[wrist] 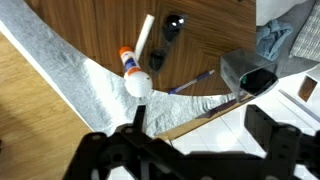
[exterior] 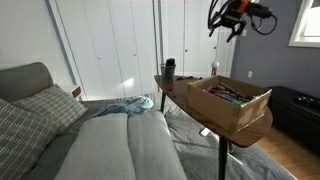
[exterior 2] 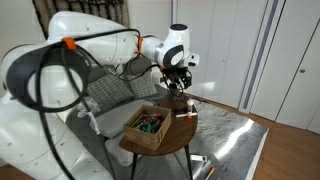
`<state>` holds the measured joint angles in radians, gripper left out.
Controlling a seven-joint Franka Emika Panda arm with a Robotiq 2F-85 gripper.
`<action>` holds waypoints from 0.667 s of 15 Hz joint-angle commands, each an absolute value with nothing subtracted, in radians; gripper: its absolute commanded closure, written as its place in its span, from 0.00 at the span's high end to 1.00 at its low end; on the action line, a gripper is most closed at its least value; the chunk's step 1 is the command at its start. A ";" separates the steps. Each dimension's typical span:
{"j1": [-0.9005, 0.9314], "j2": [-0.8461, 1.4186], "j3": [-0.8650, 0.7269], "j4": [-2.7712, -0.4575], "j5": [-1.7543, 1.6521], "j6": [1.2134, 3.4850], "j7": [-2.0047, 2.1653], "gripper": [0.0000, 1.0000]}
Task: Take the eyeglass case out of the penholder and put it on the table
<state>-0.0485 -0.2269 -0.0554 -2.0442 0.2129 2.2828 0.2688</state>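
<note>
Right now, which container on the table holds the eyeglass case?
The small black penholder, eyeglass case sticking up; not the large brown cardboard box.

Beyond my fingers [wrist: 272, 130], the slim dark eyeglass case [wrist: 172, 25] stands in the black mesh penholder [exterior: 169, 77] on the brown wooden table [wrist: 90, 30], with the white glue stick [wrist: 140, 62] nearer.

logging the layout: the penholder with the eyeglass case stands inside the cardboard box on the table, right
Not inside the box. The penholder with the eyeglass case stands on the bare table, apart from the cardboard box, as an exterior view shows.
</note>
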 commanded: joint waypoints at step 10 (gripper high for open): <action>0.066 0.418 0.036 -1.347 0.212 2.161 0.502 1.00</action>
<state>0.0516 0.2588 0.0415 -1.5440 0.2049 2.2343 0.4516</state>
